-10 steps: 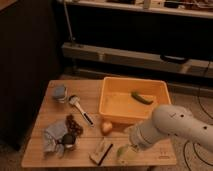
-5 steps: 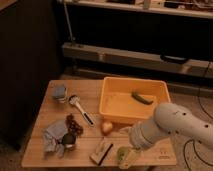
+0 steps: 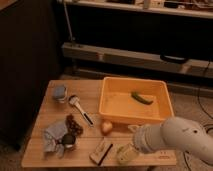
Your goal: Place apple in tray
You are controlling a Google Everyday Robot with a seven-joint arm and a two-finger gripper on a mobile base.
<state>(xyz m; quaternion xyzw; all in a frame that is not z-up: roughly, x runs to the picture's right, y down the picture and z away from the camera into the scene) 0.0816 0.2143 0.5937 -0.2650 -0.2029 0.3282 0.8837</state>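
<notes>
The apple (image 3: 106, 126), small and yellowish-orange, lies on the wooden table just in front of the tray's front left corner. The tray (image 3: 111, 112) is a large orange-yellow bin at the table's back right, with a long green vegetable (image 3: 142, 97) inside it. My white arm (image 3: 175, 140) comes in from the lower right. My gripper (image 3: 131, 148) is at the table's front edge, to the right of and below the apple and apart from it, over a pale green object (image 3: 124, 155).
Dark red grapes (image 3: 73, 123), a dark green fruit (image 3: 68, 140) and a blue cloth (image 3: 52, 135) lie at the front left. A white-headed brush (image 3: 80, 109) and a grey cup (image 3: 60, 92) lie further back. A tan block (image 3: 101, 150) lies at the front edge.
My arm's end has hardly moved. The apple and tray have not moved.
</notes>
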